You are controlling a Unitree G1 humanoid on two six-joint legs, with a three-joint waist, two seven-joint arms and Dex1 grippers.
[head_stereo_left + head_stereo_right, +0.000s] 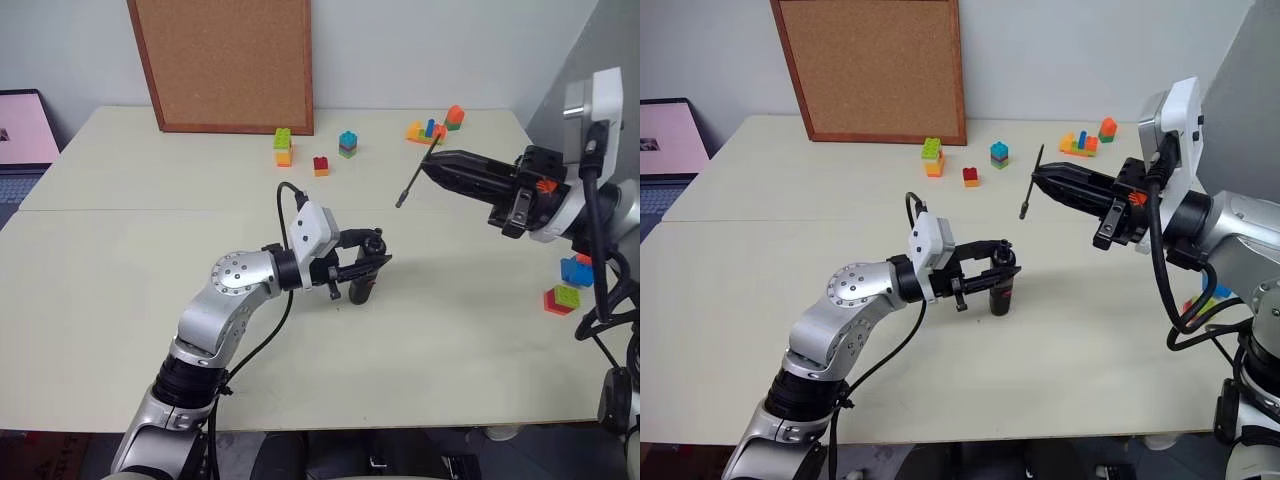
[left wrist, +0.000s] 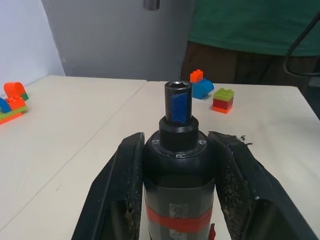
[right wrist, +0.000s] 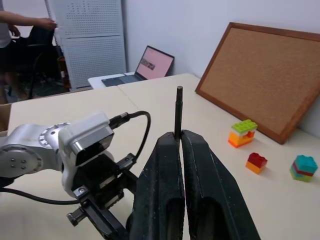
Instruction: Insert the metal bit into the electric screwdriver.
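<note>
My left gripper point(image 1: 374, 256) is shut on the electric screwdriver point(image 1: 1000, 298), a black cylinder with a red band, held roughly upright just above the table's middle. In the left wrist view the screwdriver point(image 2: 178, 165) sits between both fingers point(image 2: 120, 185), and its hollow tip points up. My right gripper point(image 1: 428, 167) hovers higher and to the right, shut on the metal bit point(image 1: 415, 178). This thin dark rod slants down to the left, and its free end hangs above and right of the screwdriver. In the right wrist view the bit point(image 3: 178, 112) sticks out from the closed fingertips.
A cork board point(image 1: 225, 62) leans on the back wall. Toy bricks lie at the back point(image 1: 283, 147), point(image 1: 347, 144), point(image 1: 436, 127) and on the right point(image 1: 562, 297). A laptop point(image 1: 22, 135) stands at the far left. A person in a green shirt point(image 2: 252, 25) stands beyond the table.
</note>
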